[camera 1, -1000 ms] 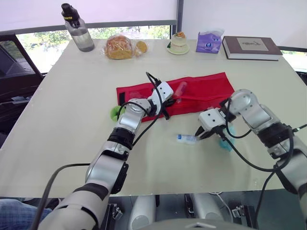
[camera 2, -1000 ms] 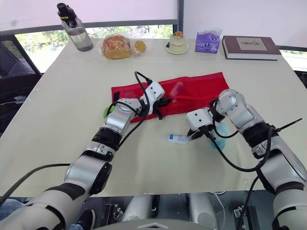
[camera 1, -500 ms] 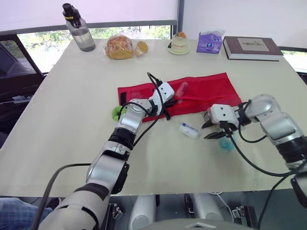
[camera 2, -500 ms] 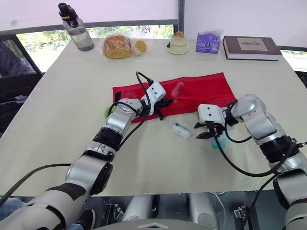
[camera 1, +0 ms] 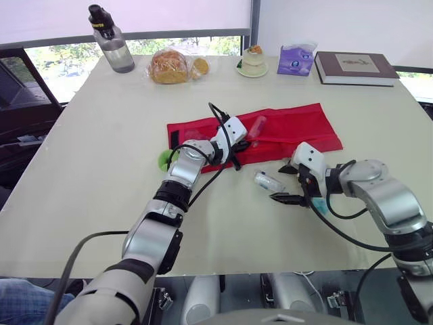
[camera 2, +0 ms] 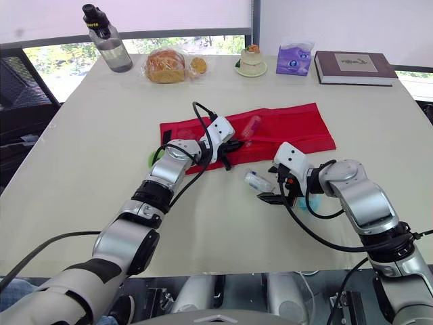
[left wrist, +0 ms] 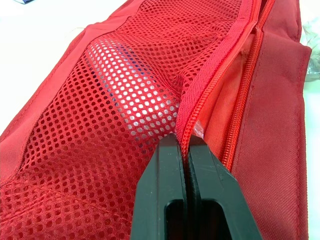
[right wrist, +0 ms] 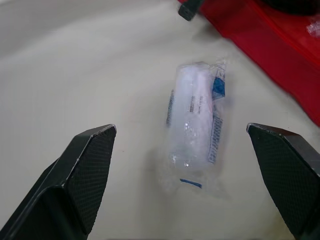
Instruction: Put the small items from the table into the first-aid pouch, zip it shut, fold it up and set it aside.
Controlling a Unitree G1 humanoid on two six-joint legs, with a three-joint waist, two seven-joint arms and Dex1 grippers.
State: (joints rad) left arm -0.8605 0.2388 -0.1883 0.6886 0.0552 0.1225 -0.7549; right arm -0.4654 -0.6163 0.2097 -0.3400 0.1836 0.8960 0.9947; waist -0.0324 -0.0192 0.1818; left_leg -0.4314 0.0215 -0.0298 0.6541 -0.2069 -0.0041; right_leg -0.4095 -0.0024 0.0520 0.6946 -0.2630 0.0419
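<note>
Logging the red pouch (camera 1: 291,128) as lying flat and unfolded across the middle of the table (camera 1: 95,203), zip open along its near edge. Pinching that zipper edge with the left gripper (left wrist: 182,145), fingers clamped tight on the fabric and raising the mouth of the mesh pocket; seeing a pale tube (left wrist: 135,95) sitting behind the mesh. Noting the wrapped gauze roll (right wrist: 195,112) lying loose on the table just beside the pouch's near edge, not yet inside. Straddling it with the right gripper (camera 1: 284,183), fingers spread wide, one on each side, gripping nothing. Judging the step in hand to be the pick of this roll. Recommending: lowering until the fingertips nearly graze the tabletop, closing across the roll's short width and not on the loose wrapper ends, squeezing gently, the packet looking soft and slippery; holding the mouth open on the left while bringing the roll in. Also spotting a teal item (camera 1: 318,205) beside the right forearm and a green one (camera 1: 163,159) beside the left, probably awaiting loading.
</note>
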